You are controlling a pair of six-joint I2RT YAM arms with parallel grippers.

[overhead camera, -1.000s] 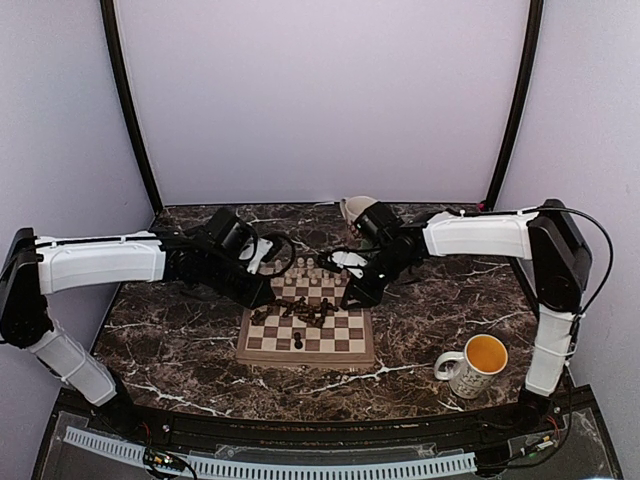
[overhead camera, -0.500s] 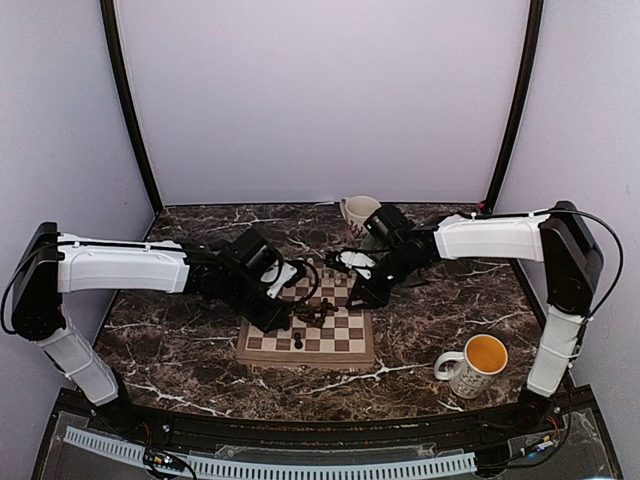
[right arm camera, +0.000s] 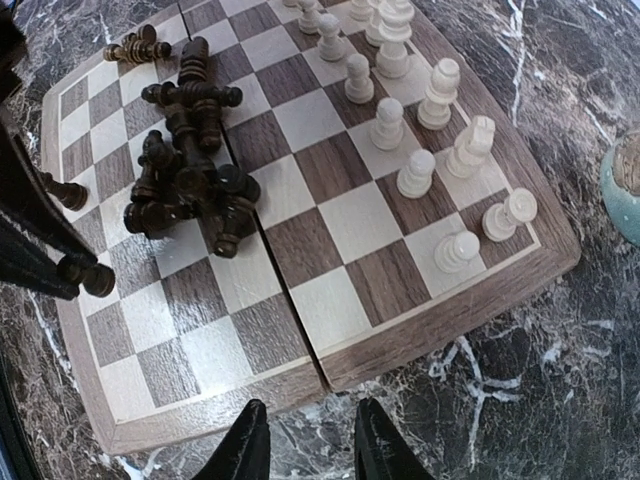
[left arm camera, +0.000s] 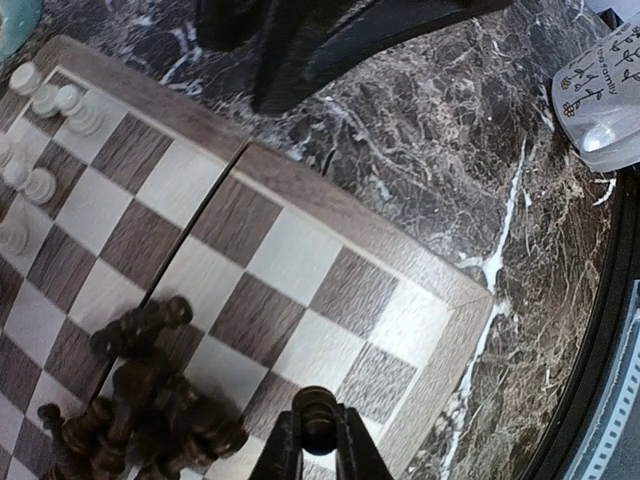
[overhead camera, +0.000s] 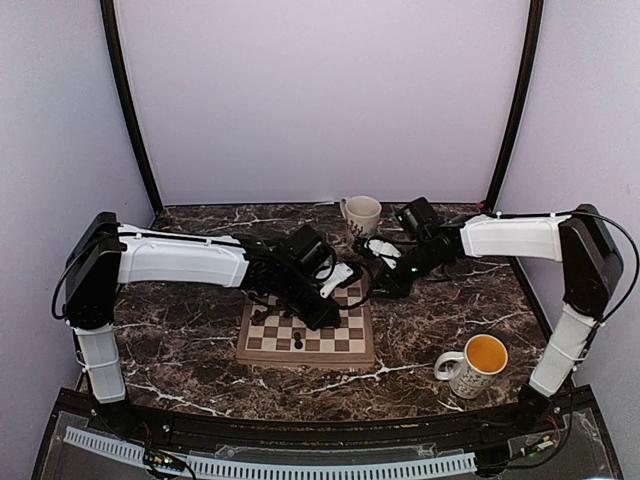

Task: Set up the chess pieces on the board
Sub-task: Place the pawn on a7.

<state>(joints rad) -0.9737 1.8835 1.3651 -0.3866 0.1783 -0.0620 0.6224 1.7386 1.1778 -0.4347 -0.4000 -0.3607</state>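
Placing step: a dark piece (left arm camera: 317,408) is gripped in the left gripper (left arm camera: 318,445) jaws over the board (overhead camera: 305,358) edge squares. Dark heap (right arm camera: 190,185) is lying mid-board. Right gripper (right arm camera: 305,450) jaws are spread, empty. Next, upright lowering onto a home square is likely needed.

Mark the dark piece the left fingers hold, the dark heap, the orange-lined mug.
Held dark piece (left arm camera: 315,406): left wrist view, its head.
Dark heap (right arm camera: 190,188): right wrist view, its middle.
Orange-lined mug (overhead camera: 468,380): top view, its wall.

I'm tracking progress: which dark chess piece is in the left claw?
The single dark piece pinched in the left claw; the other dark pieces sit loose on the board, most in a heap.
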